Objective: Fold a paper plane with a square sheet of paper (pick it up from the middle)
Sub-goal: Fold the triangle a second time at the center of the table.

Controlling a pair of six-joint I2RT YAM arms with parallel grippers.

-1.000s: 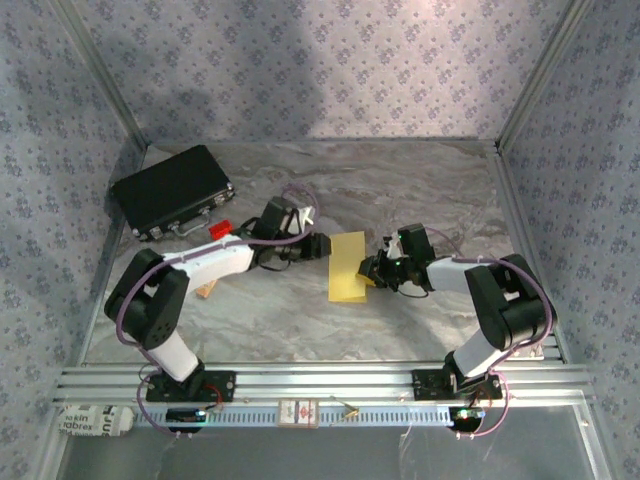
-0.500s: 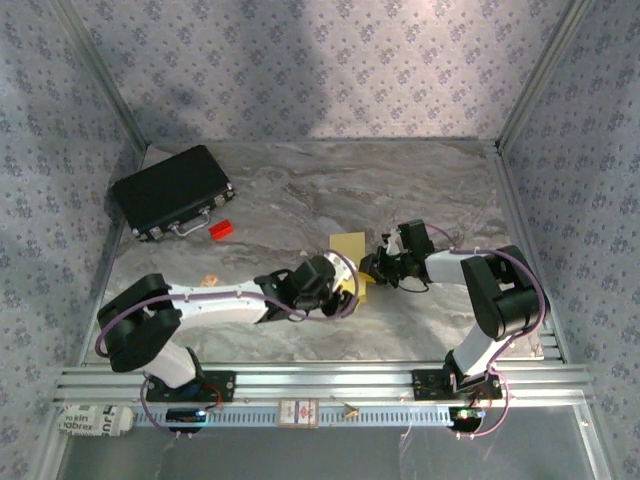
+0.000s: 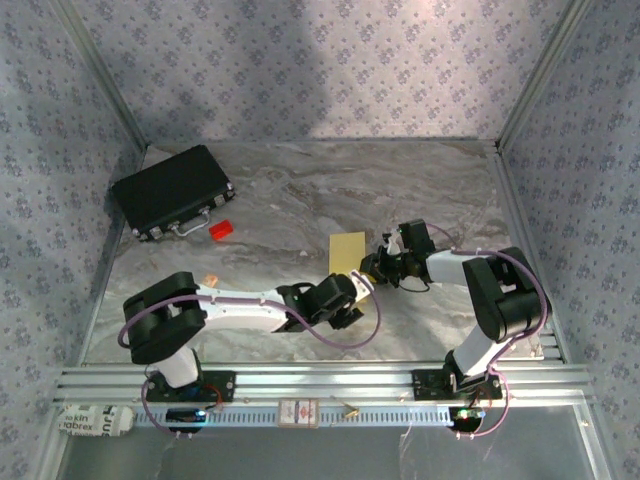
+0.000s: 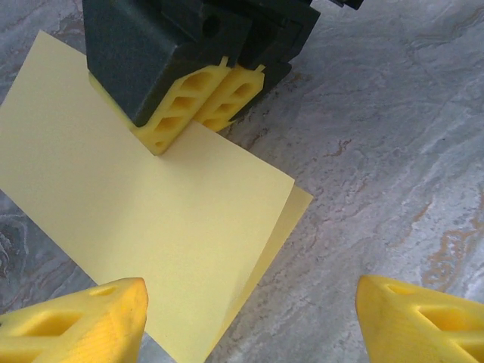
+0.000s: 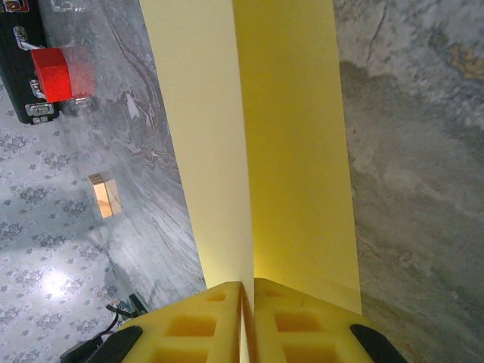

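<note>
While the right pincer (image 3: 372,267) is clamped on the yellow sheet (image 3: 347,252), its two fingers pressed together w/ the paper's edge caught btwn them, the left pincer (image 3: 355,293) hovers just beside the sheet's near end, fingers spread wide apart and gripping nothing. Top cam: the sheet lies on the marble-look desk (image 3: 300,190) a bit right of ctr, folded in half into a narrow rectangle, long side running away from the arm bases. The right pincer meets it at the near right edge. Left wrist cam: the sheet (image 4: 151,219) is flat on the desk, w/ 2 layers showing at one corner where the lower layer peeks out past the upper. The right pincer's yellow fingers (image 4: 200,102) are closed on the edge farthest from this cam. The left pincer (image 4: 249,325) has one fingertip lined up over the sheet's near edge and the other out over bare desk. Right wrist cam: the right pincer (image 5: 247,291) shows fingertips touching, and the sheet (image 5: 287,151) runs away from them in 2 yellow bands, one paler. Well apart at left rear sits a black case (image 3: 172,192), w/ a small red block (image 3: 221,229) just beside its handle side and a small wooden block (image 3: 210,280) nearer the arms.
</note>
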